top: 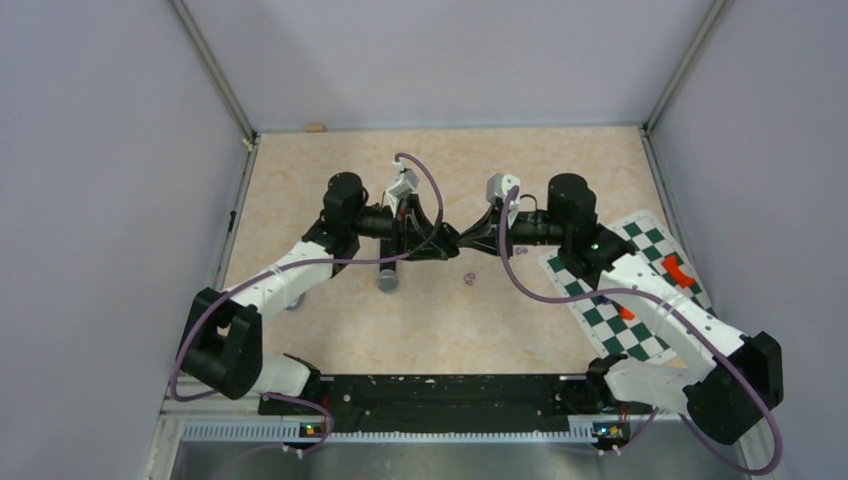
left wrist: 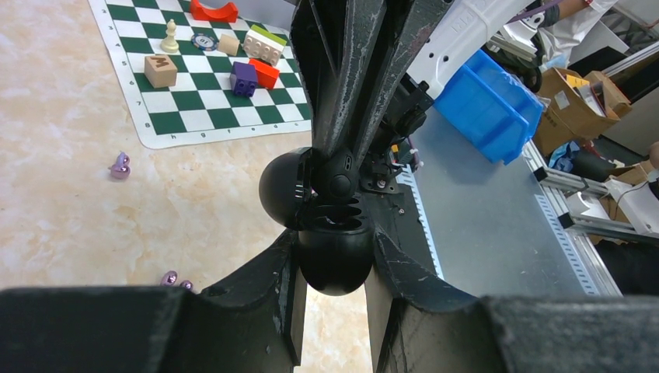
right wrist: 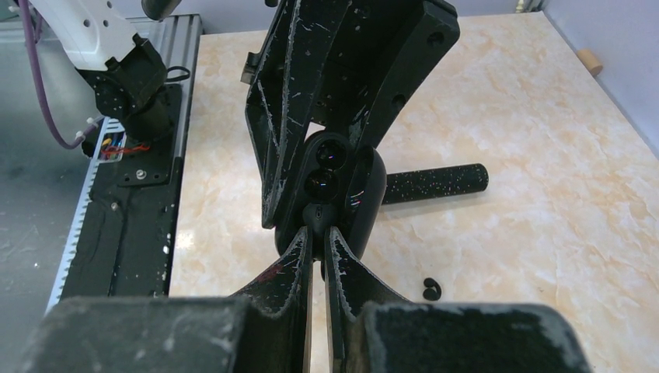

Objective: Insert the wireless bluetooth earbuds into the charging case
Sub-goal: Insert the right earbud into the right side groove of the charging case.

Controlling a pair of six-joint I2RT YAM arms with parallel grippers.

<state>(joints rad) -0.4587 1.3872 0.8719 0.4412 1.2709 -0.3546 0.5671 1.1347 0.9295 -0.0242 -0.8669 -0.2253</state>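
Note:
My left gripper (left wrist: 336, 252) is shut on the black rounded charging case (left wrist: 334, 272), held above the table with its lid (left wrist: 281, 186) swung open. My right gripper (right wrist: 319, 233) meets it tip to tip, shut on a small black earbud (right wrist: 317, 212) at the case's (right wrist: 367, 190) open wells. In the top view both grippers, left (top: 441, 241) and right (top: 469, 235), touch at mid-table. A black curled piece (right wrist: 431, 290) lies on the table under the left gripper. Purple ring-like pieces (left wrist: 119, 165) (top: 470, 279) lie loose nearby.
A black microphone (right wrist: 435, 183) (top: 388, 278) lies on the table below the left gripper. A green checkered mat (left wrist: 210, 116) with blocks and a chess piece covers the right side. A blue bin (left wrist: 486, 109) stands off the table. A small cork-like piece (top: 315, 127) rests at the back wall.

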